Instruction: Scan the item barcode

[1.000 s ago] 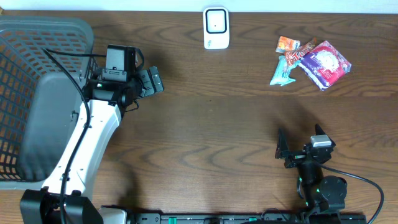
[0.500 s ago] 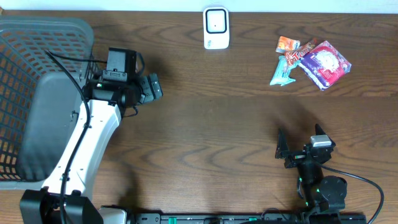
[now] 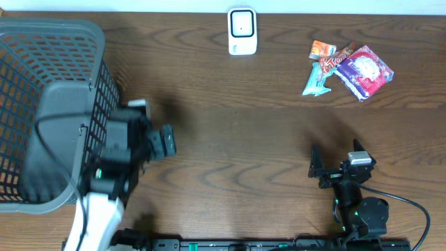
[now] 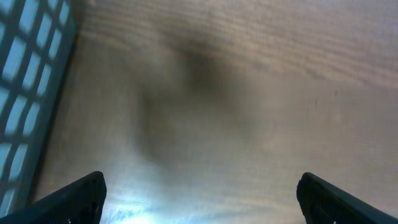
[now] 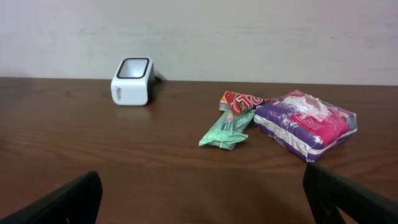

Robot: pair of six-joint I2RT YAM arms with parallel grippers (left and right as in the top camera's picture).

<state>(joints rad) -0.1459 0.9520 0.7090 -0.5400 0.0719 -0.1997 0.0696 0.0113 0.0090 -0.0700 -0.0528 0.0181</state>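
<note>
At the 12 o'clock edge of the dark wooden surface (image 3: 237, 139) stands a white box-shaped barcode scanner (image 3: 242, 31), upright and on its own. Toward 1 o'clock lies a loose cluster of snacks. It holds a purple plastic snack bag (image 3: 365, 72), a red-brown candy bar (image 3: 336, 61) touching the bag's left side, a small orange packet (image 3: 322, 49) just behind the bar, and a mint-green wrapped bar (image 3: 316, 80) at the cluster's 7 o'clock corner. None of them is gripped. A grey plastic mesh basket (image 3: 56, 28) fills the 9 to 10 o'clock side. The left hand (image 3: 166, 141) hovers just beside the basket at about 8 o'clock, blurred in the overhead view. Its wrist camera shows the fingers (image 4: 74, 198) spread to the frame's edges with only bare wood between them and the basket wall at the left. The right hand (image 3: 334, 164) sits at 5 o'clock, well apart from the snacks. Its jaws are spread wide and hold nothing, and it faces the scanner and the cluster.
</note>
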